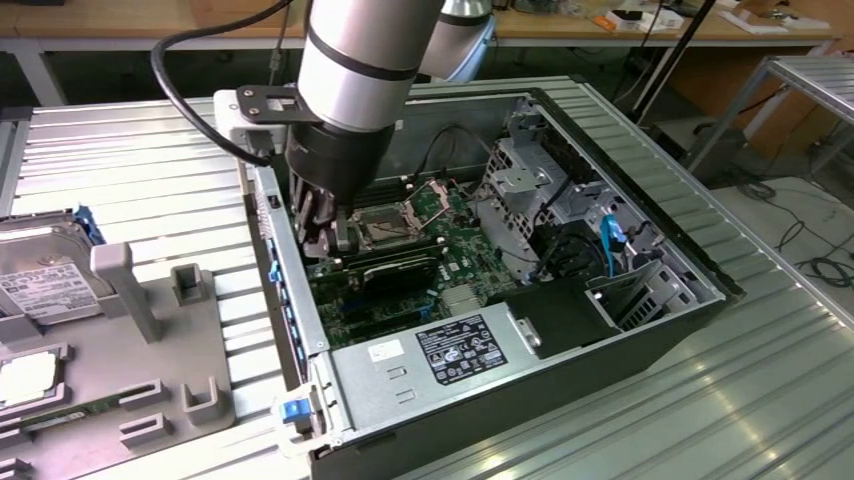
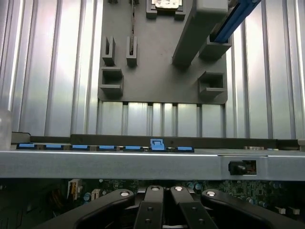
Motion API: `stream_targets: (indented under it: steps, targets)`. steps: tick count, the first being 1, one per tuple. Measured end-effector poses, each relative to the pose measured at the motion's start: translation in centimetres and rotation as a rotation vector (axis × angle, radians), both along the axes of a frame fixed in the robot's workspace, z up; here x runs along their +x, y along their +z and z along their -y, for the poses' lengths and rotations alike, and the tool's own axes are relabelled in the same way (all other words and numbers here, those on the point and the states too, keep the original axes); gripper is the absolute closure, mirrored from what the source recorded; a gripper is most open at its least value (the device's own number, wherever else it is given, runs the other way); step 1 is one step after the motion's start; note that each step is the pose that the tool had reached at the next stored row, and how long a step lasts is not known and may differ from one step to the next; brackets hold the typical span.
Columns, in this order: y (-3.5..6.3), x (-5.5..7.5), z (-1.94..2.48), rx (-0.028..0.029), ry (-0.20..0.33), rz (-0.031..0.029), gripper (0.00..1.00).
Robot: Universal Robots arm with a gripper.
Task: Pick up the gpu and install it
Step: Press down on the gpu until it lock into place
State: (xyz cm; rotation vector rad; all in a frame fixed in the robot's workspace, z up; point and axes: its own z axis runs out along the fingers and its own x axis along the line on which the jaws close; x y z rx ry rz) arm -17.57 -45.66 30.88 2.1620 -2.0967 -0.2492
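1. Hand [image 1: 330,232] is down inside the open PC case [image 1: 641,330], fingers pinched narrow over the gpu [image 1: 394,268]. Can't tell if they grip it.
2. The gpu lies flat-edge on the motherboard [image 1: 447,215], near the rear wall. Press straight down, evenly, no tilt.
3. Mind the CPU socket [image 1: 387,228] just beside the hand.
4. Parts fixture [image 1: 147,350] sits beyond on the worktop [image 1: 160,160], with a hard drive [image 1: 40,270].
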Motion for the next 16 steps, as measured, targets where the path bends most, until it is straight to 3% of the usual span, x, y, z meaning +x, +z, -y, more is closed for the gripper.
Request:
stream_targets:
  steps: [16]
  targets:
    - [0.00,0.00,0.00,0.0000,0.000,0.0000,0.89]
